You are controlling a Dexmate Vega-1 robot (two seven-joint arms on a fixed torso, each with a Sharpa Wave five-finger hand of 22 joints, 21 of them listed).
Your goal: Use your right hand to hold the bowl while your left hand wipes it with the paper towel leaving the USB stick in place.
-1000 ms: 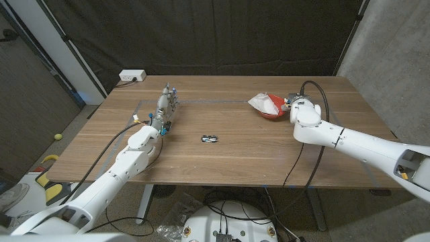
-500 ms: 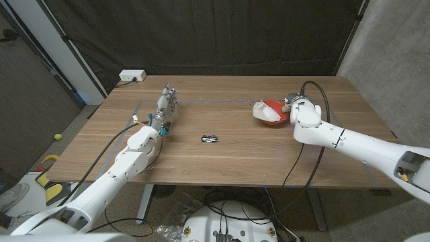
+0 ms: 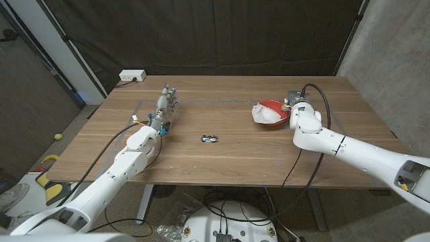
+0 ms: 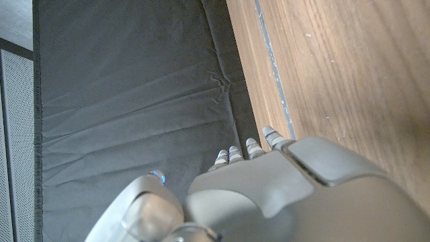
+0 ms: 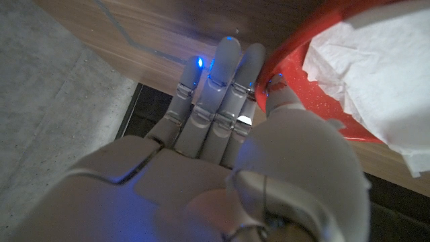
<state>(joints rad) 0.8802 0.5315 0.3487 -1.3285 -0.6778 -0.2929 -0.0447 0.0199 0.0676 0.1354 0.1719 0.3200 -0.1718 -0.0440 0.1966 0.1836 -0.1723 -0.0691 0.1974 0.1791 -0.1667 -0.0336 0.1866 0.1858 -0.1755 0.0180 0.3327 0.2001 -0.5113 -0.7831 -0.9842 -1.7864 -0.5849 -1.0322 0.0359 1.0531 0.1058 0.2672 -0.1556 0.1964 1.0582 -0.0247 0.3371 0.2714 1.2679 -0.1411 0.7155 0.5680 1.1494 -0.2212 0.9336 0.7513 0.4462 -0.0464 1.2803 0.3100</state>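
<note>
Red round bowl (image 3: 271,111), crumpled paper towel (image 3: 264,113) inside | right hand (image 5: 228,134) grips rim | left hand (image 3: 165,107) released

Table (image 3: 228,158) layout: bowl (image 3: 274,107) far right, paper towel (image 3: 266,113) in it, right hand (image 3: 293,105) just right of it at its rim. USB stick (image 3: 209,139) centre. Left hand (image 3: 166,104) far left. Power strip (image 3: 132,76) at far-left corner.

One bowl (image 3: 271,110), one paper towel (image 3: 264,113), one USB stick (image 3: 209,139) — two hands.
</note>
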